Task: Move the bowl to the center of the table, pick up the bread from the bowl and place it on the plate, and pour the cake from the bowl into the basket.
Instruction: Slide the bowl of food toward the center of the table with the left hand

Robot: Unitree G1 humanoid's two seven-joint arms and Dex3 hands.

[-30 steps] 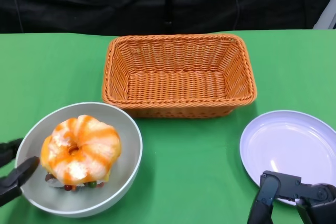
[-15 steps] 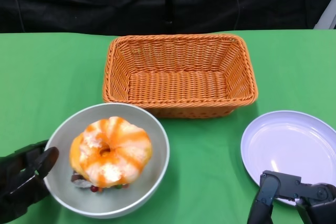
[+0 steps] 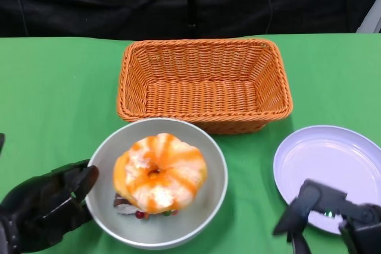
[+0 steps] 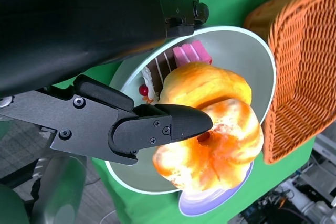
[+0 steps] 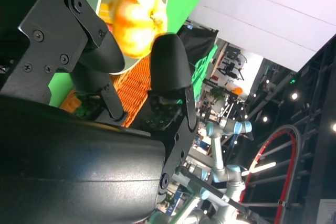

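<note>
The grey bowl [image 3: 217, 150] sits on the green table just in front of the basket, left of middle. An orange-and-white glazed ring of bread [image 3: 159, 172] fills it, and a small cake [image 3: 127, 204] with red berries peeks out underneath. My left hand [image 3: 44, 212] pushes the bowl at its left rim; in the left wrist view one finger [image 4: 163, 125] reaches over the rim above the bread [image 4: 210, 129] and the pink-striped cake [image 4: 186, 55]. My right hand [image 3: 333, 218] hovers at the plate's near edge with fingers apart, holding nothing.
The empty orange wicker basket [image 3: 202, 44] stands behind the bowl at mid-table. The empty white plate [image 3: 327, 162] lies at the right front. Black cloth hangs beyond the table's far edge.
The bowl has slid to the right across the table with my left hand at its rim, ending in front of the basket. My right hand's fingers have shifted slightly.
</note>
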